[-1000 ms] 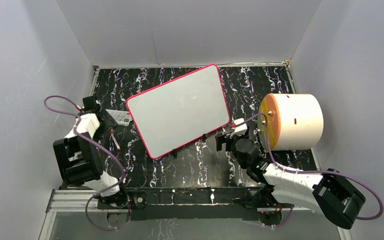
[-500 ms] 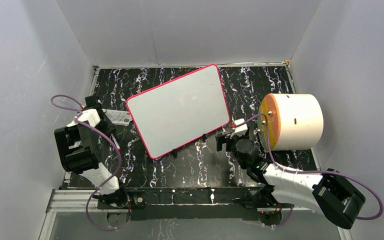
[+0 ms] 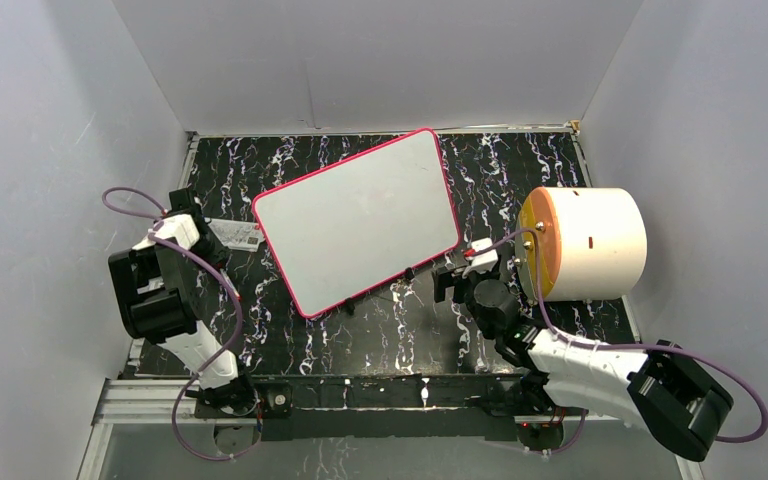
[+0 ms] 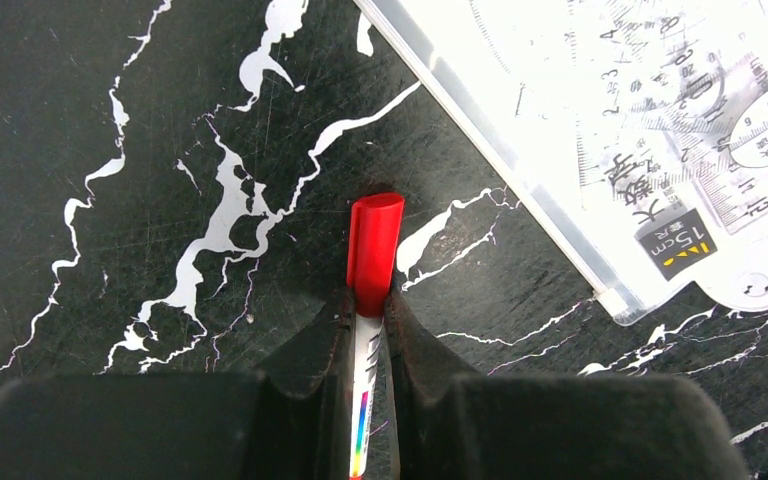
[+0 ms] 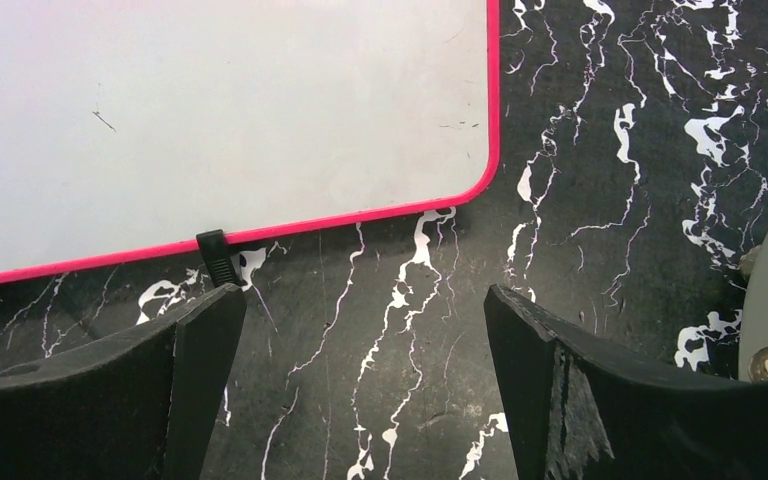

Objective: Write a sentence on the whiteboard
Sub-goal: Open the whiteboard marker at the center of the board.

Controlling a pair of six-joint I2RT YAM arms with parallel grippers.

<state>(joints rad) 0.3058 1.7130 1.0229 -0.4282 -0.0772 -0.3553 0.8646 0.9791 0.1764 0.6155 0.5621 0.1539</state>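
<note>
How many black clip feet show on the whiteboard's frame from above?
2, both on the whiteboard's near long edge: one clip foot toward its left corner, the other nearer its right. More may be hidden.

The whiteboard (image 3: pixel 358 222) lies askew in the middle of the table (image 3: pixel 390 325), its far corner close to the back edge. Just off its left corner lies a ruler (image 3: pixel 240 235). Left of that is the left gripper (image 4: pixel 368 305), with a marker (image 4: pixel 375 245) between its fingers. Right of the board, a drum (image 3: pixel 590 243) lies on its side. The right gripper (image 5: pixel 362 300) sits between board and drum, just before the board's near right corner.
</note>
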